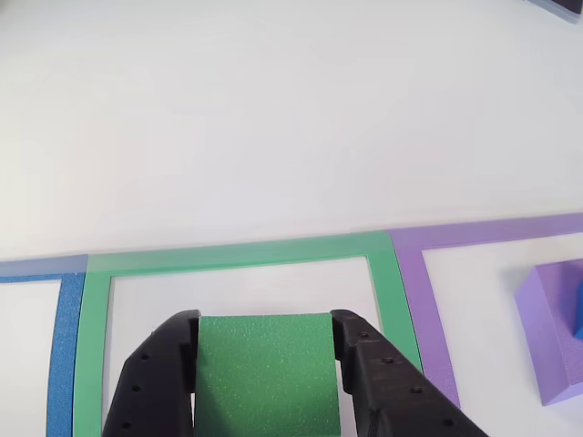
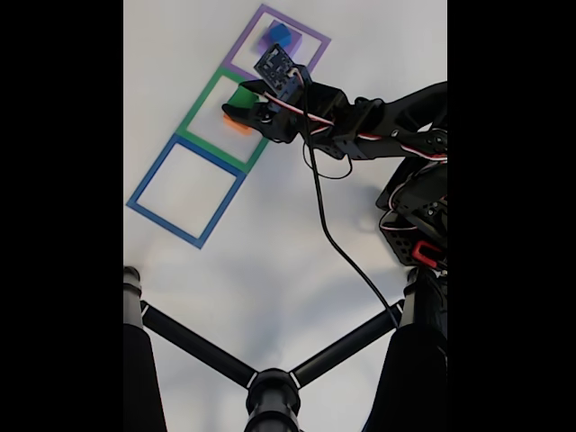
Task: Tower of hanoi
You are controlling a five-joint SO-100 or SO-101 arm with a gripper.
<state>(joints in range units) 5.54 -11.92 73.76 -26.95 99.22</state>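
Gripper (image 1: 266, 364): two black plastic fingers (image 1: 155, 373) with small screw holes, closed on a green block (image 1: 266, 369) of pebbled, matte surface and squared edges, held between them over the green square outline (image 1: 387, 282). Beyond the fingertips, smooth white table (image 1: 273, 118); to their right in the other view, a purple square outline (image 1: 428, 300) containing a purple block (image 1: 551, 328) with a blue piece on top. In the fixed view, a blue square outline (image 2: 184, 191) lies on the far side of the green one from the purple; no legible writing.
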